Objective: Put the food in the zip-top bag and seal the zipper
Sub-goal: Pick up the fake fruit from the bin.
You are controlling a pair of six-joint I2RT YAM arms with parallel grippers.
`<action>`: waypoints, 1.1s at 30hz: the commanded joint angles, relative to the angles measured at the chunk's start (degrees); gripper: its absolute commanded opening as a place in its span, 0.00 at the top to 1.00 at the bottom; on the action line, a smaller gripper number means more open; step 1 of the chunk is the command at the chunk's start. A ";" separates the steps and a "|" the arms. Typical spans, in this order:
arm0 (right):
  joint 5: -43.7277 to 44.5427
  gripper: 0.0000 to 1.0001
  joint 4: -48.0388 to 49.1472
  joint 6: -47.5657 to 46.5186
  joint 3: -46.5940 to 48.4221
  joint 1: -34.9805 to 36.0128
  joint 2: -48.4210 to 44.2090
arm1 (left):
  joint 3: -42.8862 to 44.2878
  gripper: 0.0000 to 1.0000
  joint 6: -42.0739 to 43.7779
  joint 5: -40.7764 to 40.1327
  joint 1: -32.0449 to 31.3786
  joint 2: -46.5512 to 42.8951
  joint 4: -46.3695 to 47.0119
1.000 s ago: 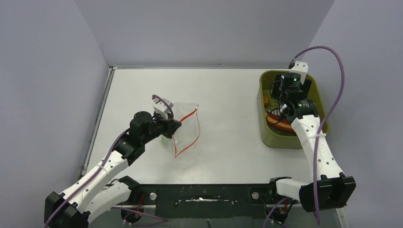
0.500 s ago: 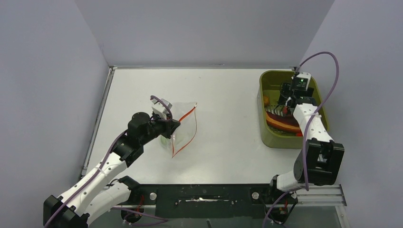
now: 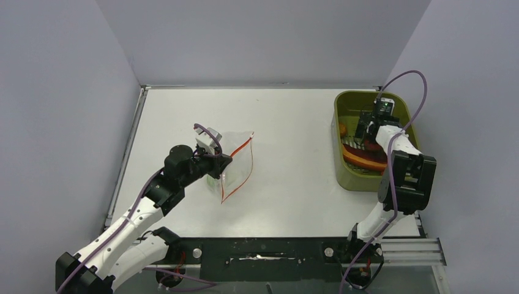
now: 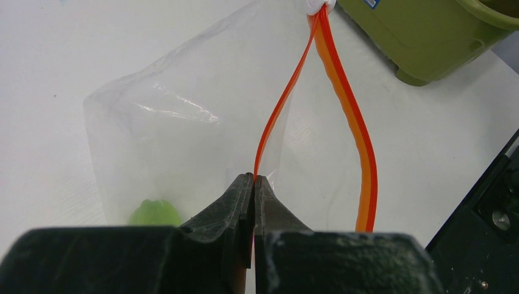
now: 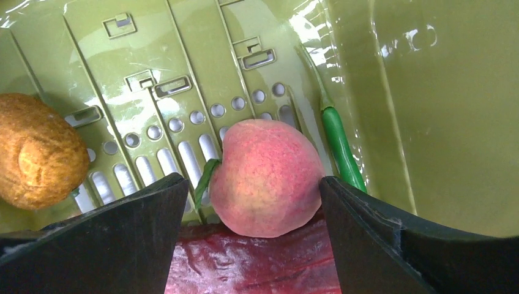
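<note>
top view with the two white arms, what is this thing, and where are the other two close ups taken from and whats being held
It is a robot: a left arm and a right arm bolted to a table. The top view looks down from above and behind them. The other two pictures come from a camera on each wrist, so the black shapes at the bottom are that arm's own jaws. The left jaws are shut on the mouth edge of a clear bag, holding its orange zipper open; a green piece lies inside. The right jaws are open inside a green tub, one on each side of a peach, beside a red slab and a brown piece.
</note>
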 commanded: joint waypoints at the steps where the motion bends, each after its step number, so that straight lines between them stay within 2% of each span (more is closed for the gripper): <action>1: 1.03 0.19 3.51 -1.32 3.51 -0.25 0.95 | 0.67 1.00 0.65 -0.19 -0.16 -1.39 0.95; 7: 1.81 0.18 3.89 -1.74 3.89 -0.42 2.44 | 0.67 1.00 0.57 0.09 -0.17 -1.04 1.26; 13: 0.91 0.22 3.89 -1.80 4.30 -1.25 3.37 | 0.67 1.00 0.40 0.46 -0.21 -0.46 1.34; 20: -0.77 0.19 3.72 -1.74 4.89 -1.81 4.54 | 0.67 1.00 0.38 0.45 -0.16 -0.65 1.43; 33: 0.23 0.35 2.56 -1.16 4.98 -1.77 3.46 | 0.67 1.00 0.58 -0.37 -0.14 -1.23 1.23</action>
